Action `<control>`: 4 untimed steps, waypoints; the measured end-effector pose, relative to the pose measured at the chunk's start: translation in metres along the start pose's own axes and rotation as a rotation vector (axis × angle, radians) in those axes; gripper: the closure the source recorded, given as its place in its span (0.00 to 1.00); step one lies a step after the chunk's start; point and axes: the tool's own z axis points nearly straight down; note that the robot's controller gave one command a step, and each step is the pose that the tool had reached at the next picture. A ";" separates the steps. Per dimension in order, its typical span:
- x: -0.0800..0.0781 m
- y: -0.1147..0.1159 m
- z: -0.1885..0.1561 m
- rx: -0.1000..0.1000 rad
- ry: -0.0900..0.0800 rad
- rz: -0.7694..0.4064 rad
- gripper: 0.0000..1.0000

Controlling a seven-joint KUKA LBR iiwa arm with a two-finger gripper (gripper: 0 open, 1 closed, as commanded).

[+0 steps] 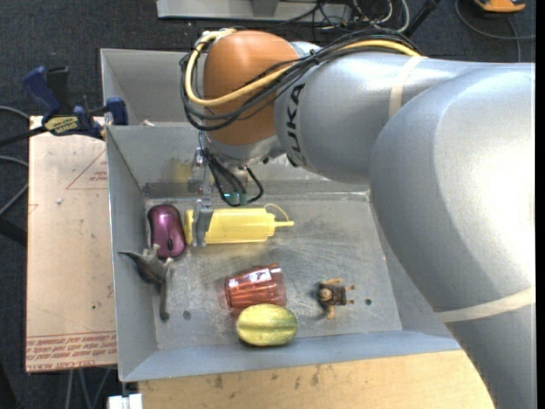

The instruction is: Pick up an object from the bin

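My gripper [202,225] hangs below the orange wrist cover in the left half of the bin. It reaches down at the blunt left end of a yellow squeeze bottle [241,226] that lies on its side with its nozzle pointing right. Just left of the gripper lies a purple oval thing [167,231], like a computer mouse. The gripper's lower end is over the bottle's left end, with yellow showing on both sides of it. Whether it touches the bottle or the purple thing is hidden.
A grey long-handled toy or tool [153,273] lies by the left wall. Toward the front are a red wrapped packet [255,287], a yellow-green oval fruit [266,325] and a small brown figure [330,296]. The big arm covers the bin's right and back.
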 end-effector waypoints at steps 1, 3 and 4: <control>0.002 -0.003 0.017 -0.001 -0.008 -0.078 0.00; -0.004 -0.015 0.060 -0.005 -0.007 -0.272 1.00; -0.004 -0.015 0.060 -0.005 -0.007 -0.272 1.00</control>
